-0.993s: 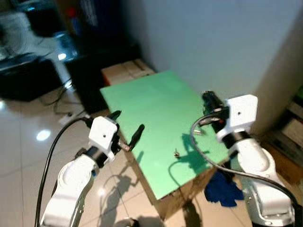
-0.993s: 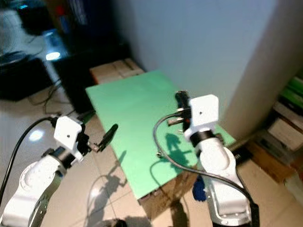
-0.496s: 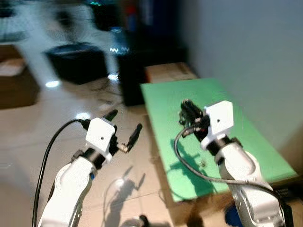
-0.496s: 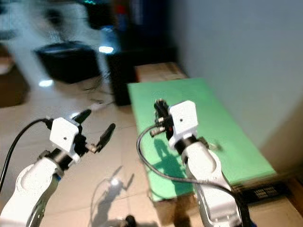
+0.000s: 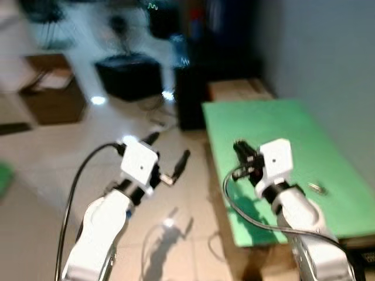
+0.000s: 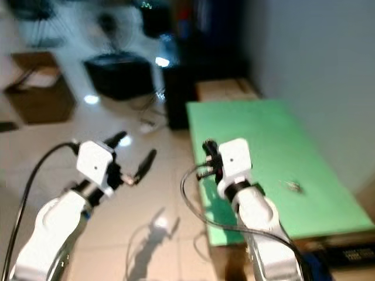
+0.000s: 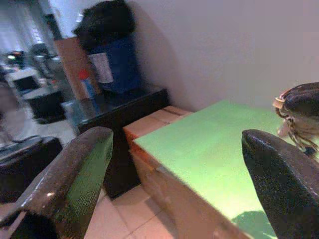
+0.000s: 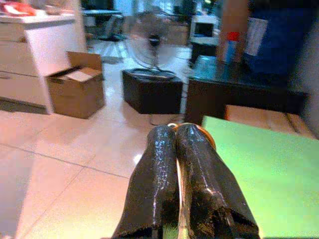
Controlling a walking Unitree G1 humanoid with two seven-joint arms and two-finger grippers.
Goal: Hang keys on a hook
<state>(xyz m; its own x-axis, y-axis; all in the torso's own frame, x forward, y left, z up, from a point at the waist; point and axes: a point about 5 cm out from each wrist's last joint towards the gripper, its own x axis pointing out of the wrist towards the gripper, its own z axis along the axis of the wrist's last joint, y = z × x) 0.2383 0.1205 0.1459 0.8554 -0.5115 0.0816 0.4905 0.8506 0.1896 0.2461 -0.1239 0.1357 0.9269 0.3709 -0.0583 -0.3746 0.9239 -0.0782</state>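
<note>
I see a tiled floor [image 5: 53, 193] running back to dark furniture, a cardboard box [image 8: 77, 92] and a fan [image 8: 149, 45], all blurred in the head views, so I judge the robot is turning or walking. A pale wall [image 5: 328, 47] stands on my right, and against it sits the green worktop [image 5: 275, 123], with a small metal object [image 5: 316, 188] left lying near its right edge; I cannot tell what it is.

My right gripper [image 8: 183, 149] is raised over the near left part of the worktop, its two black fingers pressed together. In its wrist view a thin ring with an orange edge peeks out between them, and in the left wrist view something like a ring with a short chain hangs at that gripper's tip, so I take it that I am holding the keys [image 7: 291, 130] there. They are small and partly hidden, so I say that with some caution.

My left gripper [image 5: 170, 157] is held out over the floor beside the worktop, fingers spread wide, holding nothing.

I judge this to be the carrying step: keys in hand, on the way to the hook. I can make out no hook anywhere, so the next move calls for finding it first, then lining the ring up with its tip while the right gripper holds firm.
</note>
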